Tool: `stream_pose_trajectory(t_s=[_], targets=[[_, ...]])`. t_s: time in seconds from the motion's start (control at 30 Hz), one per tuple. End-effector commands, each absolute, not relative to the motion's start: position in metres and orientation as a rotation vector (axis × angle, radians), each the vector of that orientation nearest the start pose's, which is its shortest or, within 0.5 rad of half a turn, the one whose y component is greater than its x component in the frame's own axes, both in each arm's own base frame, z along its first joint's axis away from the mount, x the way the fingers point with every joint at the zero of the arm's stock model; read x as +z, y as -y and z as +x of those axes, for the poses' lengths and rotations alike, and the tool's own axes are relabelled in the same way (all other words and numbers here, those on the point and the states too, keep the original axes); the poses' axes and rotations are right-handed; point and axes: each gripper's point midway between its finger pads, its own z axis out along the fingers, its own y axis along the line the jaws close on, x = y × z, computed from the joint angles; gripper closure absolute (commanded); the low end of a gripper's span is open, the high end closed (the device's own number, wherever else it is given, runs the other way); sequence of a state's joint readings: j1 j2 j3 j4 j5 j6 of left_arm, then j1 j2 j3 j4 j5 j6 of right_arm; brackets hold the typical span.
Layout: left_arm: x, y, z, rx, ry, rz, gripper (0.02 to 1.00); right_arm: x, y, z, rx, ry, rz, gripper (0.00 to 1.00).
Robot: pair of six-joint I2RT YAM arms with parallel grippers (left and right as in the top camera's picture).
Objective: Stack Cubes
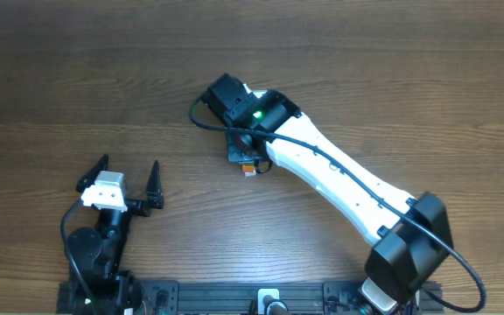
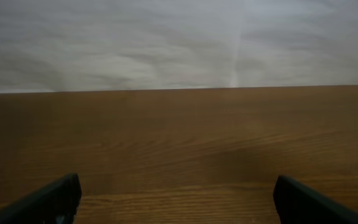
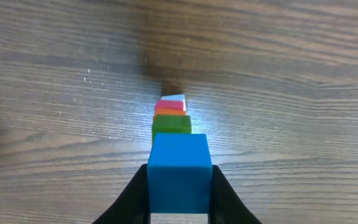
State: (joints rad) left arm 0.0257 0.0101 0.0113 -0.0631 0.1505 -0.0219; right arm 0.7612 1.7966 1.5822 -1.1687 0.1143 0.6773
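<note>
In the right wrist view, my right gripper [image 3: 179, 183] is shut on a blue cube [image 3: 179, 160], one finger pressed against each side. The blue cube is held above a column made of a green cube [image 3: 171, 124], an orange cube [image 3: 170, 112], a red cube [image 3: 168, 104] and a white cube [image 3: 175, 98]. In the top view, the right gripper [image 1: 245, 151] reaches to the table's middle, and a sliver of the stack [image 1: 249, 167] peeks out beneath it. My left gripper [image 1: 130, 179] stands open near the left front, holding nothing.
Bare wooden tabletop [image 1: 392, 79] surrounds the stack on all sides. The right arm's white link [image 1: 339, 175] slants from the front right toward the middle. Open table [image 2: 179, 137] stretches ahead of the left gripper [image 2: 176, 205] to a pale wall.
</note>
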Motion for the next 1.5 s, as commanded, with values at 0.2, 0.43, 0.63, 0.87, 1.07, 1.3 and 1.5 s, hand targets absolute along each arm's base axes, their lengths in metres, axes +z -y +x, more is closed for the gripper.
stream_pose_trajectory(t_s=[0.2, 0.43, 0.63, 0.87, 1.07, 1.3, 1.5], targets=[[0.161, 0.020, 0.245, -0.112, -1.627, 0.092, 0.020, 0.135, -0.257, 0.285, 0.078, -2.937, -0.123, 0.989], [0.161, 0.020, 0.245, -0.112, -1.627, 0.092, 0.018, 0.130, -0.257, 0.285, 0.066, -2.947, -0.119, 0.989], [0.161, 0.020, 0.245, -0.112, -1.627, 0.092, 0.018, 0.129, -0.259, 0.285, 0.066, -2.947, -0.124, 0.989], [0.161, 0.020, 0.245, -0.112, -1.627, 0.092, 0.018, 0.122, -0.261, 0.284, 0.053, -2.957, -0.133, 0.989], [0.161, 0.020, 0.245, -0.112, -1.627, 0.092, 0.018, 0.122, -0.261, 0.285, 0.050, -2.957, -0.132, 0.989], [0.161, 0.020, 0.245, -0.112, -1.627, 0.092, 0.018, 0.118, -0.261, 0.285, 0.040, -2.962, -0.133, 0.980], [0.161, 0.020, 0.245, -0.112, -1.627, 0.092, 0.018, 0.113, -0.261, 0.286, 0.029, -2.970, -0.134, 0.958]])
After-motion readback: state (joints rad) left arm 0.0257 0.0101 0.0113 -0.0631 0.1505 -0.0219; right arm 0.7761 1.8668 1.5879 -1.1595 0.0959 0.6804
